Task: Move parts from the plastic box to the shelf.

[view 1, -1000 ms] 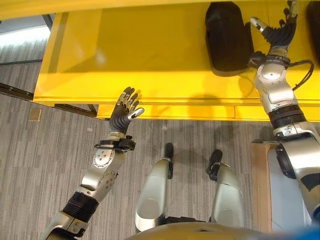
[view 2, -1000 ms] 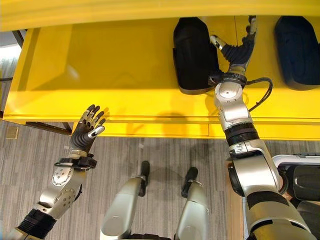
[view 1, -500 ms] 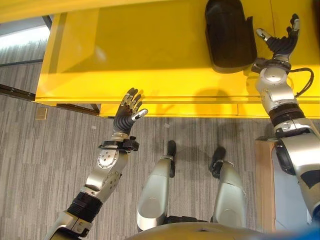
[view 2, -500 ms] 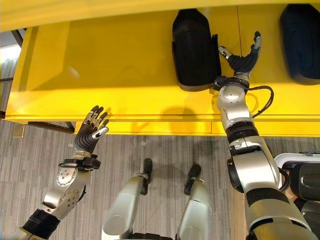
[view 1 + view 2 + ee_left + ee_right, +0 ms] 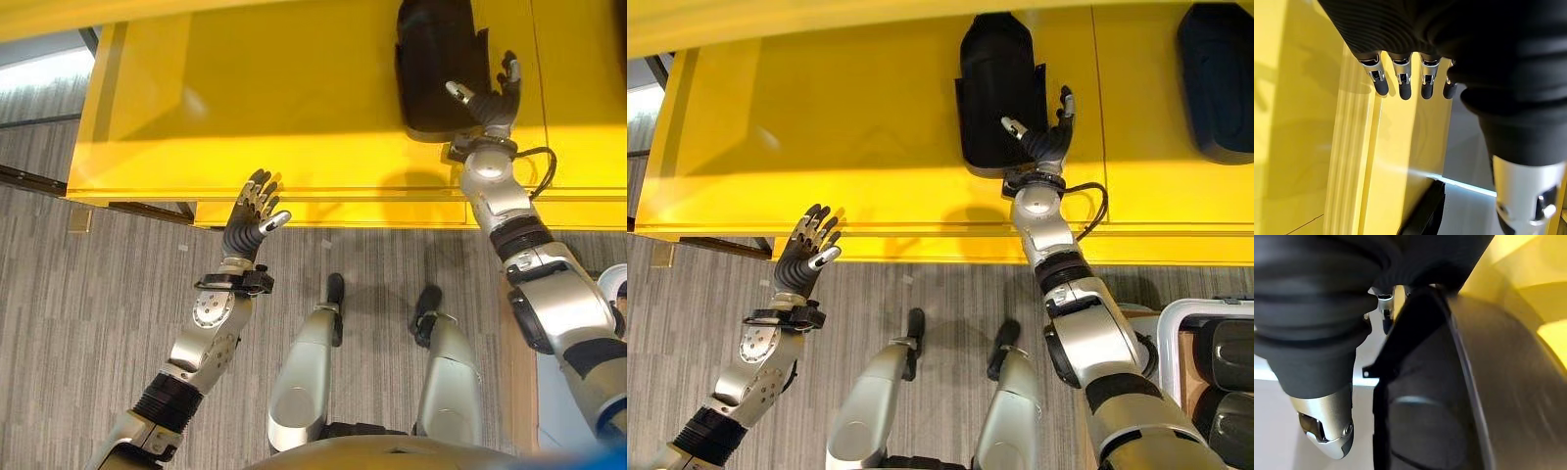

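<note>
The right hand [image 5: 1046,137], fingers spread and gripping nothing, rests against the near right side of the black moulded plastic part [image 5: 997,90] lying on the yellow metal shelf [image 5: 823,127] by its front edge; to seat it well, nudge it gently away from that edge, keeping it flat; the left hand [image 5: 250,217] hovers open off the front edge; the white plastic box [image 5: 1205,377] beside the shelf holds more black parts [image 5: 1227,354]; another dark part [image 5: 1215,73] lies toward the shelf's right end.

Place: a workshop or factory
Shelf: big yellow metal shelf [image 5: 823,127]
Parts: black plastic parts [image 5: 994,88] lie on it
Box: a box [image 5: 1176,338] with more parts
Floor: grey striped carpet [image 5: 78,323]
</note>
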Available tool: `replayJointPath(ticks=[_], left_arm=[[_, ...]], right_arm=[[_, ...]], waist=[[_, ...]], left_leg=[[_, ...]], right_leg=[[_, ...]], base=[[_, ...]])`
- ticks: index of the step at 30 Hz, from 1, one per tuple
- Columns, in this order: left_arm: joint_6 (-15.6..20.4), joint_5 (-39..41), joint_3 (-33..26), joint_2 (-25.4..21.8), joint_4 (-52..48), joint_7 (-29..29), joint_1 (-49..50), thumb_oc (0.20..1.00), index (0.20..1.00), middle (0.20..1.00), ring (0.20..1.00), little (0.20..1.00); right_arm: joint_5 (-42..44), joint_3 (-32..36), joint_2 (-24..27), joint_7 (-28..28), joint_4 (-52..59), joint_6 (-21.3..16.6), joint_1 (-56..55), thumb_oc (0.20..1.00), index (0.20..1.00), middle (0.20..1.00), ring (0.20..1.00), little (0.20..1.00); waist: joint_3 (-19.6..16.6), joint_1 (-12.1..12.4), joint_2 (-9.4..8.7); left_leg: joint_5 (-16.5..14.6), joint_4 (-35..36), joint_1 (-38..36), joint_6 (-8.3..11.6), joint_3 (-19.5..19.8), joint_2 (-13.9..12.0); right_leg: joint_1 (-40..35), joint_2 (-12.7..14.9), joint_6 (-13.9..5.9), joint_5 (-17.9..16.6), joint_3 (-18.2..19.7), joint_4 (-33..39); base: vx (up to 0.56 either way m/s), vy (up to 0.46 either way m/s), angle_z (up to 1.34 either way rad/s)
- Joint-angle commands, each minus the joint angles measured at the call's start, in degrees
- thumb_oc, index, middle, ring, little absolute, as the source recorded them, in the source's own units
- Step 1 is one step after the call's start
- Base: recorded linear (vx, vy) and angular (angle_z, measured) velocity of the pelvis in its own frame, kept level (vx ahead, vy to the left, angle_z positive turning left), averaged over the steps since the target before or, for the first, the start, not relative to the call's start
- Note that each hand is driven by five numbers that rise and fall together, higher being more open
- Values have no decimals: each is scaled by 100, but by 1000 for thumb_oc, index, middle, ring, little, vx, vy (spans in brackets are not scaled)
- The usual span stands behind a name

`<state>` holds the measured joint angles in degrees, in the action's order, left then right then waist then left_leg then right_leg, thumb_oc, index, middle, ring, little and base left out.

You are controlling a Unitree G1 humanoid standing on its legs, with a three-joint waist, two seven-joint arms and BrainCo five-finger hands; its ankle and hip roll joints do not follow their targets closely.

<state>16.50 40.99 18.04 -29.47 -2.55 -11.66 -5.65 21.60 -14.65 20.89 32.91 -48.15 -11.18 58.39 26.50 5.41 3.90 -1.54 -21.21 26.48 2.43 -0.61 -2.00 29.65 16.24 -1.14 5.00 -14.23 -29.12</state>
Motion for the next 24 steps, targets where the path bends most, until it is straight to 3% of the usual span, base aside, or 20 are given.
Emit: replayJointPath(ticks=[1, 16, 24], left_arm=[[269, -214, -206, -45, -463, -81, 92, 1000, 1000, 1000, 1000, 1000], [286, -268, -202, 5, -440, -144, 96, 1000, 1000, 1000, 1000, 1000], [300, -273, -245, 10, -483, -163, 157, 1000, 1000, 1000, 1000, 1000]], right_arm=[[181, 52, 37, -29, 440, -278, 47, 1000, 1000, 1000, 1000, 1000], [534, 285, -109, 9, 294, -411, -175, 1000, 1000, 1000, 1000, 1000], [78, 448, 347, 362, 822, -407, -161, 1000, 1000, 1000, 1000, 1000]], waist=[[153, 68, -85], [218, 76, -67], [208, 34, -97]], left_leg=[[-683, -73, -293, 260, 721, -403], [-722, -107, -277, 225, 690, -369], [-751, -141, -247, 213, 690, -361]], right_leg=[[-442, 301, -528, 473, 200, -346], [-411, 314, -535, 459, 237, -357], [-401, 327, -544, 454, 267, -362]], base=[[0, 0, 0], [0, 0, 0], [0, 0, 0]])
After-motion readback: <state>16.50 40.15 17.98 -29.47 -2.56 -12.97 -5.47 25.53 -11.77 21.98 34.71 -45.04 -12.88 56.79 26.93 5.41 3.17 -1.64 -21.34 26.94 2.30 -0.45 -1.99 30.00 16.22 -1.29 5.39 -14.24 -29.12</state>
